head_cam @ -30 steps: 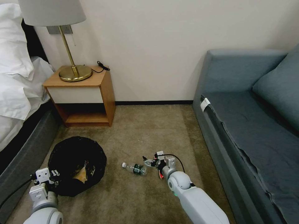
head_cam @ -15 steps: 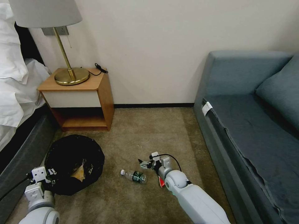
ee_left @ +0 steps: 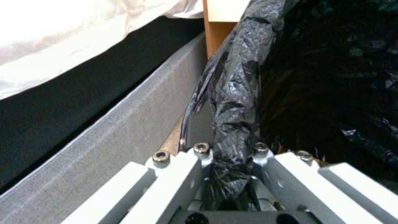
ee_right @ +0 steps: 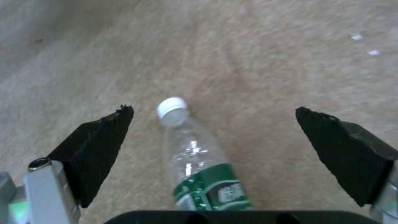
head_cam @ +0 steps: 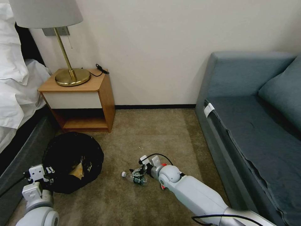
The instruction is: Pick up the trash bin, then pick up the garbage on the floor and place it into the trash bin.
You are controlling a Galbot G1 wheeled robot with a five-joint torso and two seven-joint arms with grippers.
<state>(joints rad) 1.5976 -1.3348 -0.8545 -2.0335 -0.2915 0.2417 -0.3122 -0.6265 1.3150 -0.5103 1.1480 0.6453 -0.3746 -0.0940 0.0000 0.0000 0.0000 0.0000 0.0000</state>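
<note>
Down on the carpet (head_cam: 150,131), the right gripper (head_cam: 137,176) hovers over the clear bottle (head_cam: 134,177), its black pads (ee_right: 93,149) spread wide with the bottle lying between them, cap (ee_right: 171,105) pointing away from the wrist and bare carpet on either side. The left gripper (ee_left: 230,161) is clamped on the rim of the trash bin (head_cam: 72,160), pinching the crinkled black liner (ee_left: 236,102). The bin sits just beside the grey bed base (head_cam: 22,157) and near the nightstand (head_cam: 80,100). A brownish wrapper (head_cam: 78,171) lies inside it. A red item lies on the floor between the bottle and the sofa edge (head_cam: 216,135).
</note>
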